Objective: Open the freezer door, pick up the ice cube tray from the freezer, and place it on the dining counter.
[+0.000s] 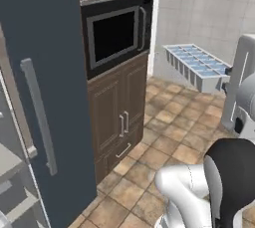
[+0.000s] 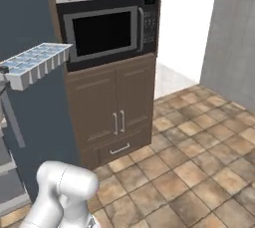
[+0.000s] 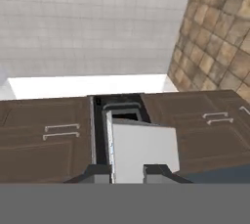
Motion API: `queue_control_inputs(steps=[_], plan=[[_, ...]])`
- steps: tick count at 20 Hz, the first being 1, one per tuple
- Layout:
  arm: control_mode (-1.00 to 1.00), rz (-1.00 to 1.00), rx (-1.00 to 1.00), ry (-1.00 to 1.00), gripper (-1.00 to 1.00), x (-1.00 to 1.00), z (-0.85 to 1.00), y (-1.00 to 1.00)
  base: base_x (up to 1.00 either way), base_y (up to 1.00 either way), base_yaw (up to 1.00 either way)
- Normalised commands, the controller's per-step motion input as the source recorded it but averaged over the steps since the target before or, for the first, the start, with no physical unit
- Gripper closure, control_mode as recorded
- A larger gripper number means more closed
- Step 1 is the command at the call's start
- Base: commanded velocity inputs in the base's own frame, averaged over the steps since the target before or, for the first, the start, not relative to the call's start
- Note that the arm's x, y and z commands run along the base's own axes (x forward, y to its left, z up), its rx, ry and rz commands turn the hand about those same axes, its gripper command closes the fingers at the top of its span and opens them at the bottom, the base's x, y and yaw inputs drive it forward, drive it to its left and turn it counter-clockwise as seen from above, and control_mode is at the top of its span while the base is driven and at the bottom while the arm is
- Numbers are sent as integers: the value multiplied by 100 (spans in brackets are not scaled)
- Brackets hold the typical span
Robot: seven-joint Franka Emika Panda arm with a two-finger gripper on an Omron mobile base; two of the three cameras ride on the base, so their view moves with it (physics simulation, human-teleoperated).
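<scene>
Terracotta floor tiles are showing in the background; gripper (image 3: 128, 171), half cut off, is clamping the gridded pale-blue ice cube tray (image 1: 196, 65) aloft.

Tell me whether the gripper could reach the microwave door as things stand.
Probably not freely: the gripper is already shut on the ice cube tray, which juts out ahead of it toward the microwave.
</scene>
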Motion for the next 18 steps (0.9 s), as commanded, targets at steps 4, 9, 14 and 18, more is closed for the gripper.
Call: queue_control_inputs(steps=[4, 9, 14, 18], plan=[[100, 0, 0, 0, 100, 0, 0, 0, 0, 0, -96], [100, 0, 0, 0, 100, 0, 0, 0, 0, 3, -98], [100, 0, 0, 0, 100, 0, 0, 0, 0, 11, -98], [100, 0, 0, 0, 100, 0, 0, 0, 0, 17, -97]])
